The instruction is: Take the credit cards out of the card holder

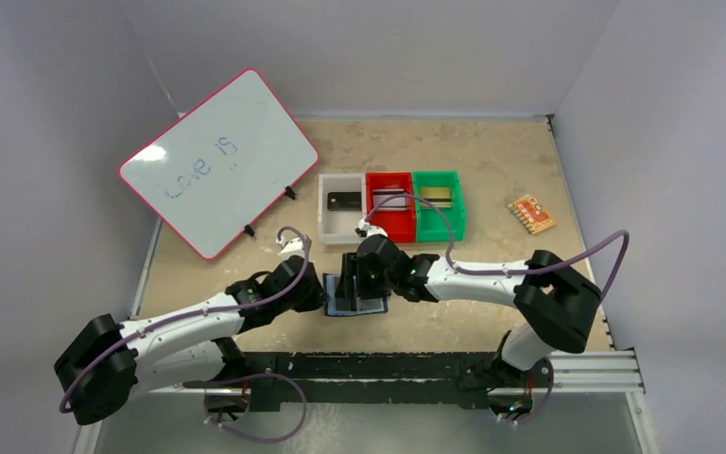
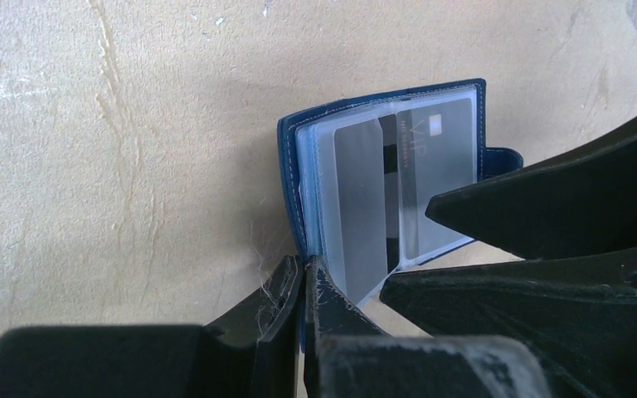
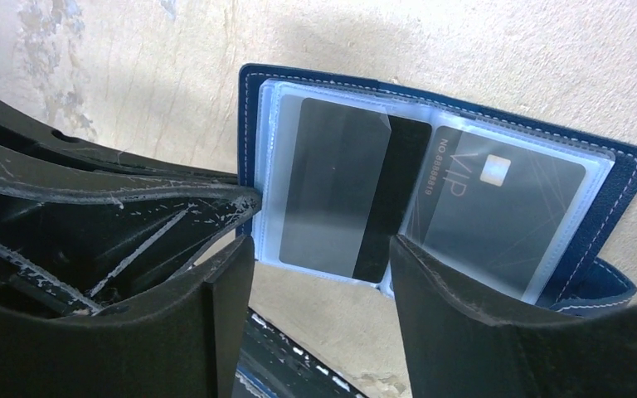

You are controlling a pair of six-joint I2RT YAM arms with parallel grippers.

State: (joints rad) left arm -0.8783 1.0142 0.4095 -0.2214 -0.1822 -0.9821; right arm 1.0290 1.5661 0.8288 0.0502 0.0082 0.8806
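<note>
Navy-blue folding card holder (image 3: 253, 124) lies open on the tan table (image 3: 464, 50), centre-front. Your left gripper (image 2: 303, 278) pinches its cover edge. Your right gripper (image 3: 319, 307) gapes wide astride the dark striped card (image 3: 340, 199). Extraction step, I'd say: next, close on that card and slide it from its sleeve.

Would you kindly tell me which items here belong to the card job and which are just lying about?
Job: card holder, VIP card, striped card, probably the bins.
Lying about: whiteboard, orange piece.
</note>
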